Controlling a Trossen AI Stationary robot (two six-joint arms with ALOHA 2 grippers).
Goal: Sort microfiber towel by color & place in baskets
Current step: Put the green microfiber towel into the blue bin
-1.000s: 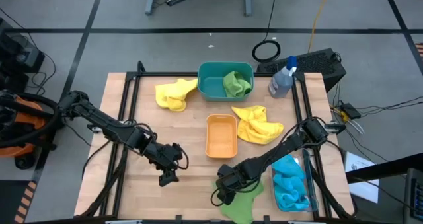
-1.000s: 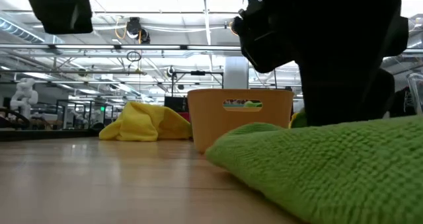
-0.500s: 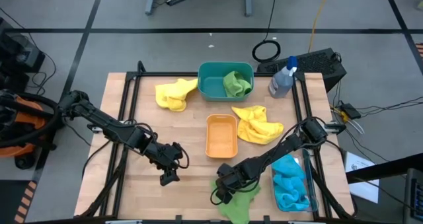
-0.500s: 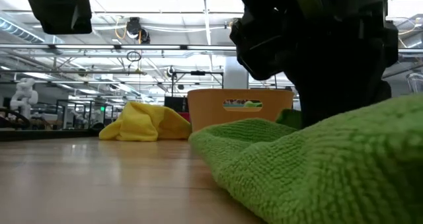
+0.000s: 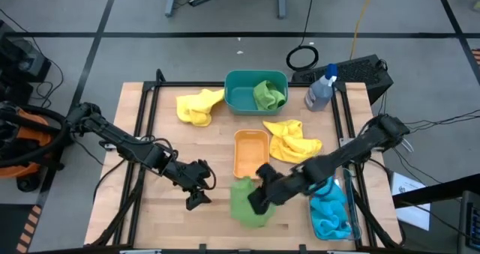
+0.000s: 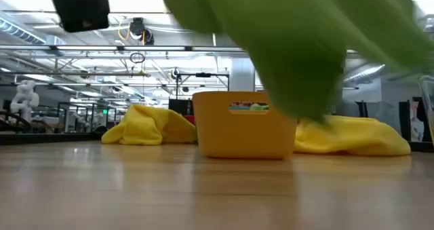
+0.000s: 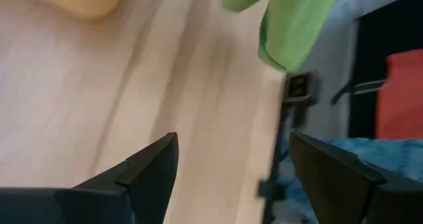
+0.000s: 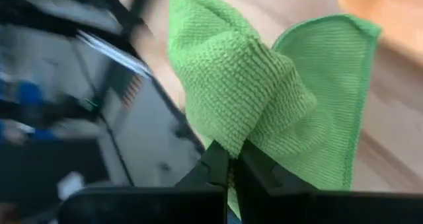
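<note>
My right gripper (image 5: 259, 200) is clamped on a green towel (image 5: 244, 200), its fingers (image 8: 221, 163) pinched together on a fold, and the cloth hangs clear of the table (image 5: 217, 153). The orange tub (image 5: 250, 153) stands just beyond it. A yellow towel (image 5: 291, 141) lies past that tub on the right; another yellow towel (image 5: 196, 106) lies farther off, touching the teal tub (image 5: 238, 94), which holds a second green towel (image 5: 268, 94). Blue towels (image 5: 328, 207) fill the clear tub (image 5: 349, 209) to the right of my right gripper. My left gripper (image 5: 198, 199) hovers over bare wood beside the hanging towel, jaws apart and empty.
</note>
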